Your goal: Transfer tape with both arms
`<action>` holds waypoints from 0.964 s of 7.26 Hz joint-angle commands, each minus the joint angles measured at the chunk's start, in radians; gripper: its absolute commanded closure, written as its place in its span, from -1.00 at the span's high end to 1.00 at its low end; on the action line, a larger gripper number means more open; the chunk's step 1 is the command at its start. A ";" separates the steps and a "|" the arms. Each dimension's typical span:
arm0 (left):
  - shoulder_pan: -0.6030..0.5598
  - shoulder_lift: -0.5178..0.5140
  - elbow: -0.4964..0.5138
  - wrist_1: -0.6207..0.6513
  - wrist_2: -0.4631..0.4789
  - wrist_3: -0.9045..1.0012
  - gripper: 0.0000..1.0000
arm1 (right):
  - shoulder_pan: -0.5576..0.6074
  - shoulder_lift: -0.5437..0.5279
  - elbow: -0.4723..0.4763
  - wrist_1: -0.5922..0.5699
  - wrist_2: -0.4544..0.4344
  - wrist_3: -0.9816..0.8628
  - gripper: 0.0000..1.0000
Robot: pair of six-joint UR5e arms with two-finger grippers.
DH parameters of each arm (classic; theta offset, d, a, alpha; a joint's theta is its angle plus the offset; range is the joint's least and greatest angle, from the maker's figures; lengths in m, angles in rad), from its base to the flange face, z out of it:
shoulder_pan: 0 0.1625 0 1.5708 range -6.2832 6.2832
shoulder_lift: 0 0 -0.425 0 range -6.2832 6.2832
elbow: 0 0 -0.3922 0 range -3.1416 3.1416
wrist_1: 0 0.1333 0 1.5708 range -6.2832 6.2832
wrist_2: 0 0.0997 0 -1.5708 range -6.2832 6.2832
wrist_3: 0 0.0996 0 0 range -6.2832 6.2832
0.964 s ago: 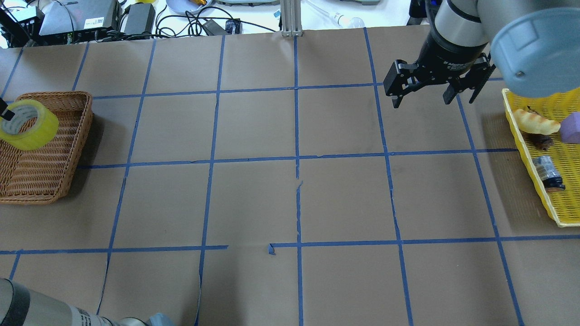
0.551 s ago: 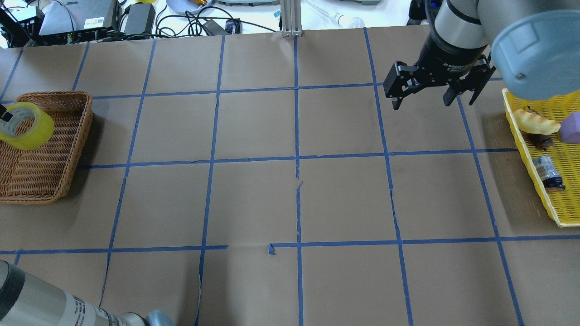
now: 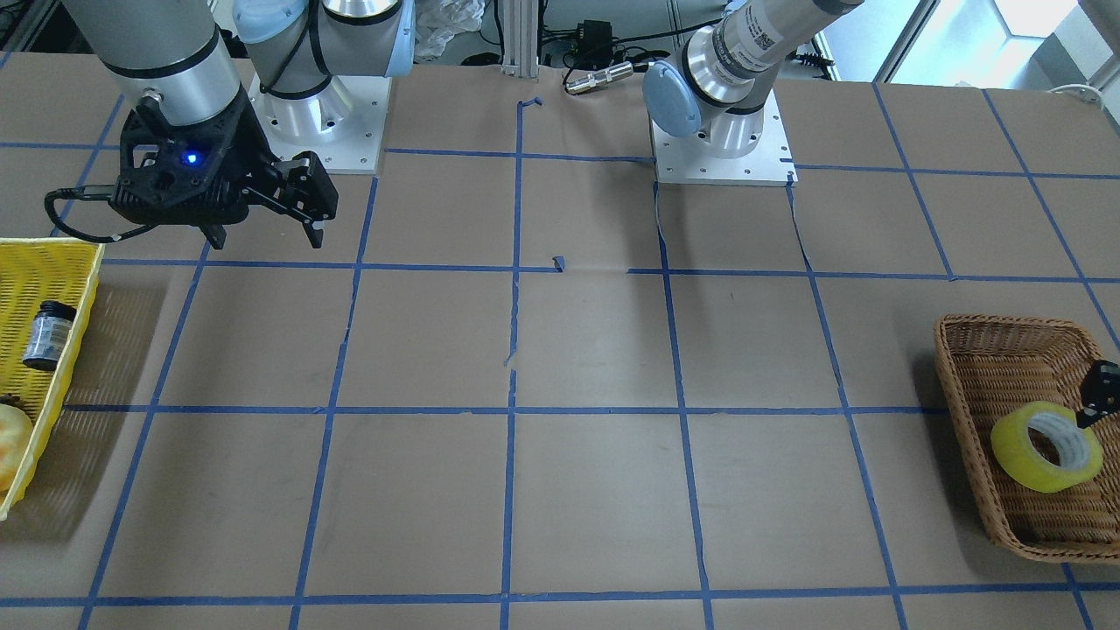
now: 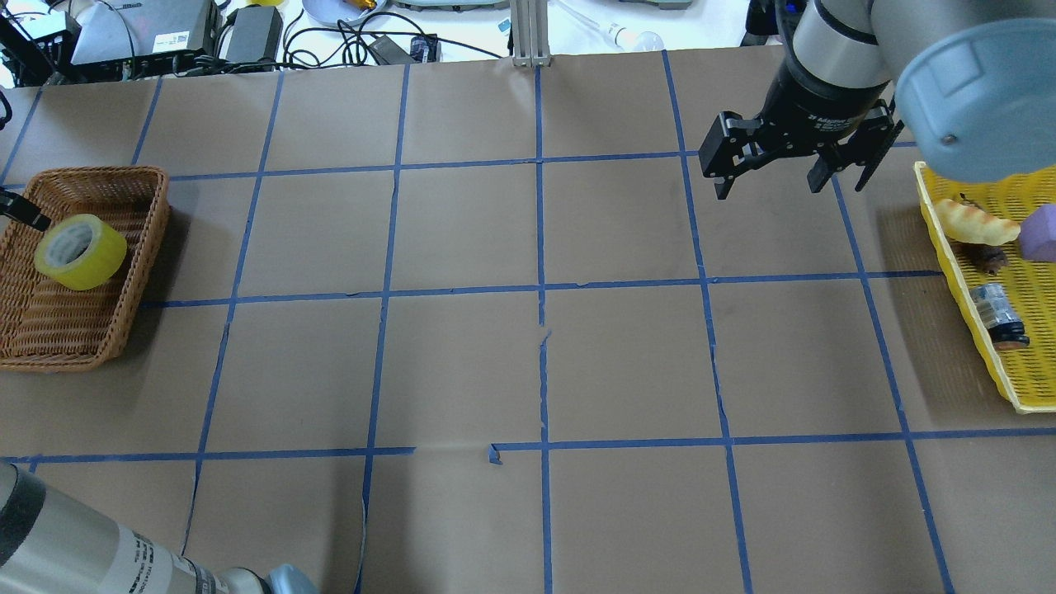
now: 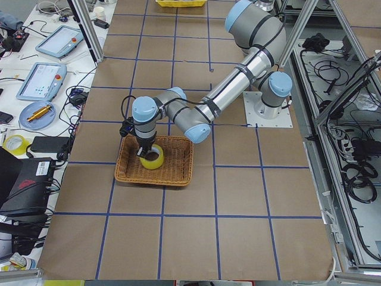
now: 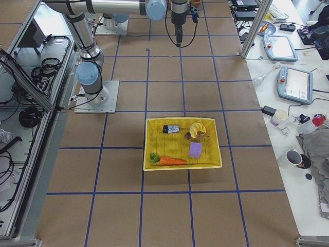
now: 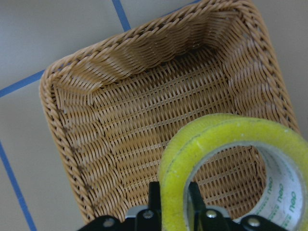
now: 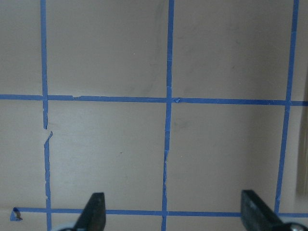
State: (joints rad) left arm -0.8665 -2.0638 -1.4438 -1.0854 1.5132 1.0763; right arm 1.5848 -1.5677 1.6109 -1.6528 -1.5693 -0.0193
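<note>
The yellow tape roll (image 4: pixel 80 252) with a white core sits tilted low inside the wicker basket (image 4: pixel 157 214) at the table's left end. It also shows in the front view (image 3: pixel 1046 446) and the exterior left view (image 5: pixel 152 158). My left gripper (image 7: pixel 173 192) is opening around the roll's wall, one finger inside the ring and one outside. Only a black fingertip (image 4: pixel 25 213) shows overhead. My right gripper (image 4: pixel 784 186) is open and empty, hanging above the table at the far right; the right wrist view (image 8: pixel 175 216) shows only bare paper between its fingers.
A yellow mesh tray (image 4: pixel 965 330) at the right edge holds a small dark bottle (image 4: pixel 998 313), a bread piece (image 4: pixel 978 223), a purple block (image 4: pixel 1041 233) and a carrot (image 6: pixel 167 160). Blue tape lines grid the brown paper. Cables and electronics (image 4: pixel 148 33) lie beyond the far edge.
The left gripper has lowered the tape roll down into the wicker basket, and it now looks smaller and further right overhead. The right gripper has barely moved.
</note>
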 commanded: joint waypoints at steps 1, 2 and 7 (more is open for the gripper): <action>-0.058 0.072 -0.006 -0.112 -0.010 -0.070 0.62 | 0.001 -0.002 0.000 0.001 0.000 -0.001 1.00; -0.122 0.130 -0.010 -0.155 0.002 -0.155 0.62 | 0.001 -0.002 -0.002 0.001 0.002 -0.001 1.00; -0.574 0.365 -0.026 -0.358 0.077 -0.893 0.62 | 0.001 -0.002 -0.003 0.001 0.002 -0.002 1.00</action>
State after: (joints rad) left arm -1.2957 -1.7441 -1.4559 -1.4324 1.5504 0.3998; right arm 1.5859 -1.5692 1.6079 -1.6527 -1.5677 -0.0206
